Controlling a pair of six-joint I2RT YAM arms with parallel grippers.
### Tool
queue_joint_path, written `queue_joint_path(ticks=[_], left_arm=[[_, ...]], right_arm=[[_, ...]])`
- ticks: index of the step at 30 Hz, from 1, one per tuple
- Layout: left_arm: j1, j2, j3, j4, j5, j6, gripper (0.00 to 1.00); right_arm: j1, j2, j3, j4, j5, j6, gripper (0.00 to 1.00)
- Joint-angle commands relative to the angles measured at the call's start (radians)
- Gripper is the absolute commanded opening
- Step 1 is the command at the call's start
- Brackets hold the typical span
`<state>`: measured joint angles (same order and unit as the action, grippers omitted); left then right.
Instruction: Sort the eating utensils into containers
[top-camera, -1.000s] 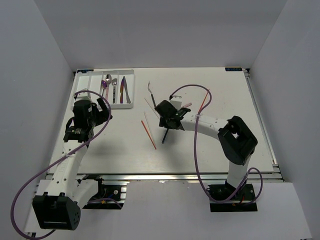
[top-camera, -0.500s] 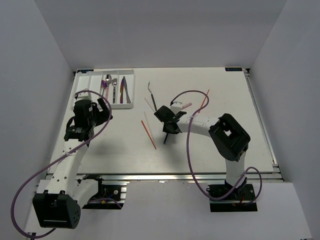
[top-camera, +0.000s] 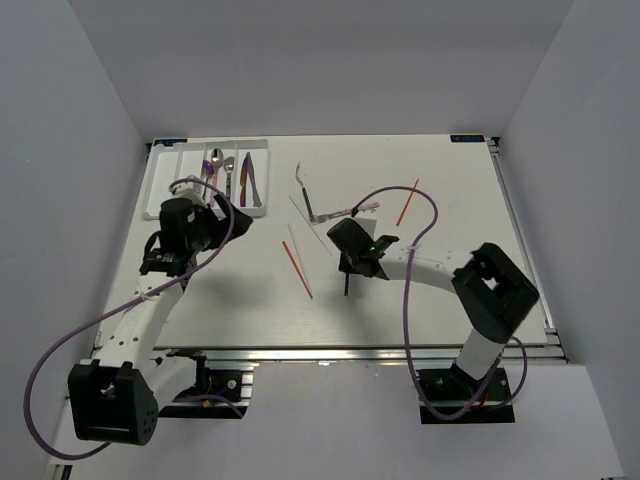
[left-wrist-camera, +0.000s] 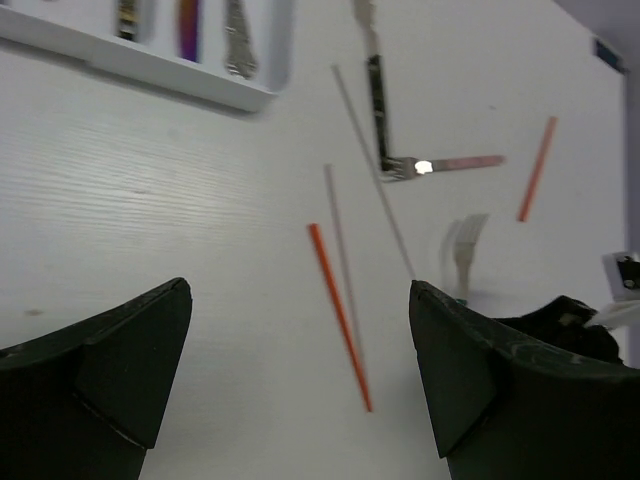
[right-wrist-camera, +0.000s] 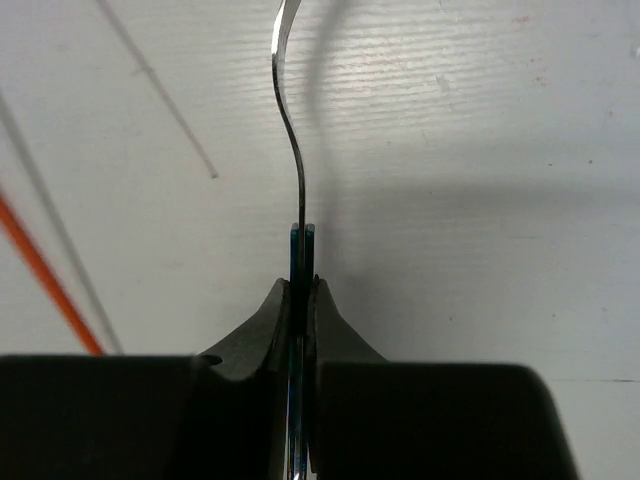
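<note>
The containers are the slots of a white tray (top-camera: 160, 178) at the far left, with spoons and knives (top-camera: 228, 172) lying in them. My right gripper (top-camera: 348, 258) (right-wrist-camera: 302, 285) is shut on a fork: its blue handle (right-wrist-camera: 302, 250) sits between the jaws, the silver neck (right-wrist-camera: 291, 130) curves away, and the tines (left-wrist-camera: 465, 245) show in the left wrist view. My left gripper (top-camera: 228, 215) (left-wrist-camera: 300, 300) stands open and holds nothing, by the near edge of the tray. On the table lie two red chopsticks (top-camera: 296, 268) (top-camera: 407, 202), pale chopsticks (top-camera: 305, 222) and a dark-handled utensil (top-camera: 305, 195).
A pink-handled utensil (top-camera: 352, 210) (left-wrist-camera: 455, 163) lies crosswise by the dark-handled one (left-wrist-camera: 376, 100). The nearer red chopstick (left-wrist-camera: 338, 315) and a pale one (left-wrist-camera: 340, 235) lie ahead of my left gripper. White walls enclose the table on three sides.
My right gripper has closed on the fork and shifted nearer and to the right with it. My left arm has swung right, towards the middle of the table, still open.
</note>
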<state>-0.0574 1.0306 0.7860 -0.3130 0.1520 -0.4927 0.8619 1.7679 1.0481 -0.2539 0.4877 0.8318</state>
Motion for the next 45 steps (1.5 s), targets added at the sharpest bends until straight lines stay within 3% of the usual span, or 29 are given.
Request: queue_joint_path(ticks=[1,4,6,9,14,22,25,28,32,41,45], left_arm=[[-0.097,0.019,-0.066,0.255,0.259,-0.203,0.98],[-0.295,0.026,-0.064,0.324,0.175,-0.27,0.98],[-0.393,0.08,-0.045,0.374,0.136,-0.305,0.98],[-0.461,0.128,-0.024,0.408,0.118,-0.331,0.98],[-0.499,0.152,-0.037,0.505,0.165,-0.368,0.96],[-0.501,0.109,-0.008,0.408,0.08,-0.307,0.63],[-0.501,0.08,0.005,0.367,0.005,-0.288,0.65],[-0.501,0.043,-0.002,0.367,-0.04,-0.293,0.9],[-0.501,-0.007,-0.03,0.396,-0.031,-0.288,0.95],[-0.501,-0.064,-0.018,0.352,-0.098,-0.277,0.91],[-0.501,-0.026,0.01,0.278,-0.129,-0.271,0.8]], right_arm=[[0.002,-0.166,-0.027,0.153,-0.075,-0.189,0.0],[0.002,-0.248,-0.039,0.218,-0.234,-0.33,0.0],[0.002,-0.289,-0.045,0.29,-0.433,-0.382,0.0],[0.003,-0.375,-0.095,0.445,-0.584,-0.389,0.0],[0.003,-0.418,-0.125,0.545,-0.728,-0.341,0.0],[0.003,-0.406,-0.115,0.579,-0.75,-0.312,0.0],[0.003,-0.394,-0.123,0.582,-0.724,-0.289,0.0],[0.003,-0.39,-0.126,0.573,-0.669,-0.258,0.0],[0.003,-0.372,-0.094,0.487,-0.595,-0.24,0.0],[0.003,-0.383,-0.122,0.574,-0.669,-0.237,0.0],[0.003,-0.401,-0.134,0.616,-0.678,-0.232,0.0]])
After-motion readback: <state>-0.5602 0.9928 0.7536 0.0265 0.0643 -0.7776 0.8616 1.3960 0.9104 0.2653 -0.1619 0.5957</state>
